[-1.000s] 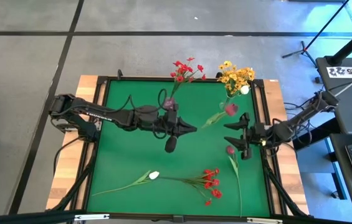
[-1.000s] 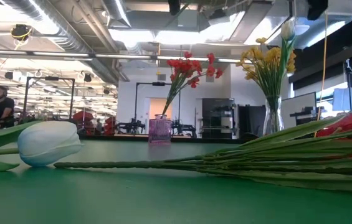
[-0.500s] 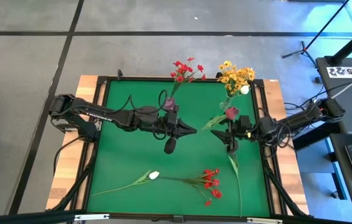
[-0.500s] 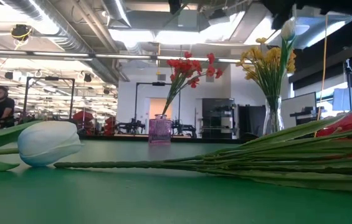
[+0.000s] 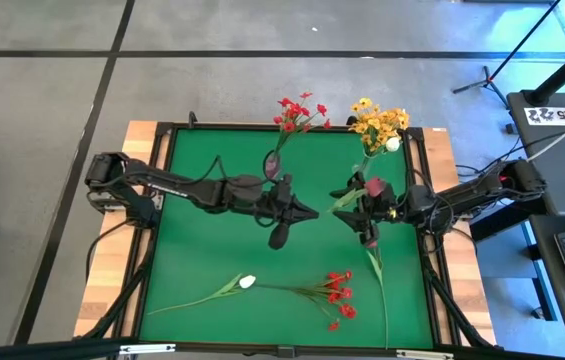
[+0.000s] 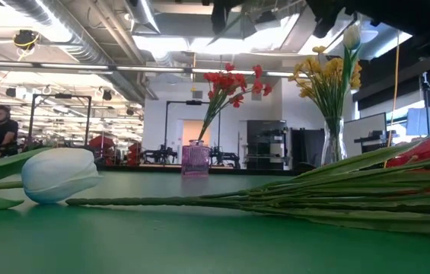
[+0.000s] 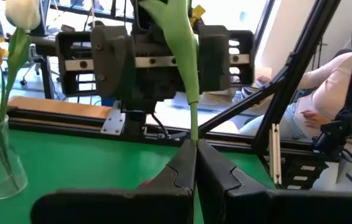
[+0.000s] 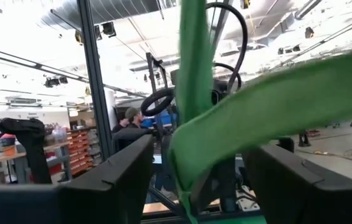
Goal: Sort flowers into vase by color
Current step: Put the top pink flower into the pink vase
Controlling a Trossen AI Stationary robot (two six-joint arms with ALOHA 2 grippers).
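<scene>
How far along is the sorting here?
Done: red sprays stand in the pink vase, yellow sprays and one white tulip in the clear vase. In hand: the left hand is shut on the dark tulip's stem, the right hand open around it. Left: a loose white tulip, a red spray and another stem lie on the mat.

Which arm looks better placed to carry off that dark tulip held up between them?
Right, probably. The right gripper has its fingers open on either side of the dark tulip's stem, ready to close. The left gripper is shut on the stem's far end.
</scene>
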